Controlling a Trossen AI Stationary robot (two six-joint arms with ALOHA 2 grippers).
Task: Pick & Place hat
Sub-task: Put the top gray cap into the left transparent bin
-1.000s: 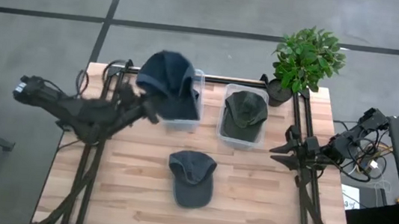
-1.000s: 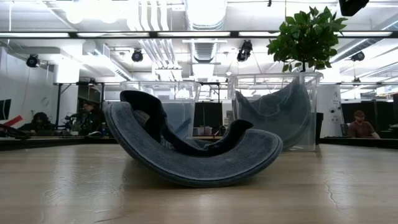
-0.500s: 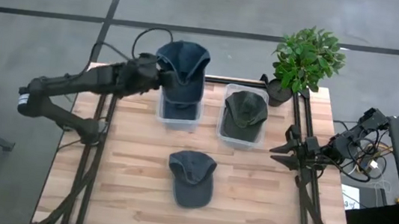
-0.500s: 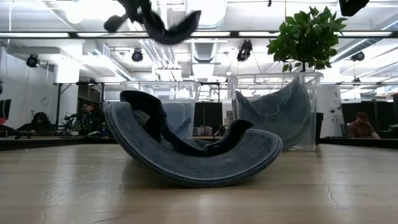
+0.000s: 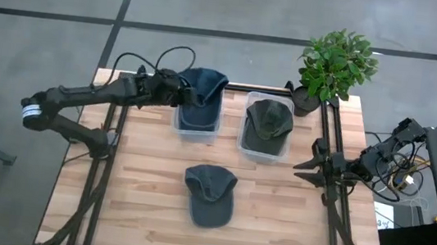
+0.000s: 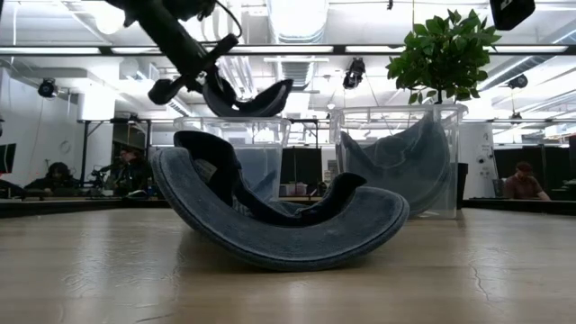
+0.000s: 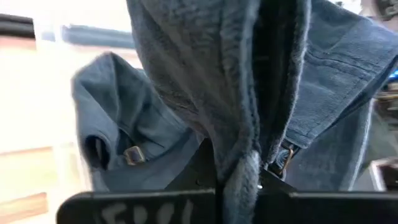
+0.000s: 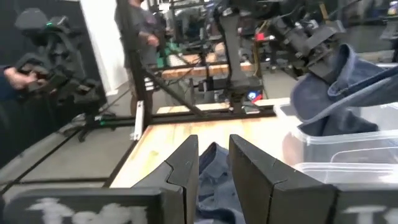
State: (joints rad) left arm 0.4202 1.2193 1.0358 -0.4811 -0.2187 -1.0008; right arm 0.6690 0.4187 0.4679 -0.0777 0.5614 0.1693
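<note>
While the left gripper (image 5: 179, 93) fingers pinch the blue hat (image 5: 203, 96) over the left bin (image 5: 195, 130), upper centre, lower fully before release; right gripper (image 5: 313, 165) idle, fingers partly spread

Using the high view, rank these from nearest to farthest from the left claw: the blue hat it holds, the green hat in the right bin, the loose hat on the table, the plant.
1. Blue hat, gripped in the left claw, over the left bin.
2. Green hat, in the right bin.
3. Loose hat, at the table's middle, toward the front; close to the green hat's distance.
4. Plant, back right corner.
</note>
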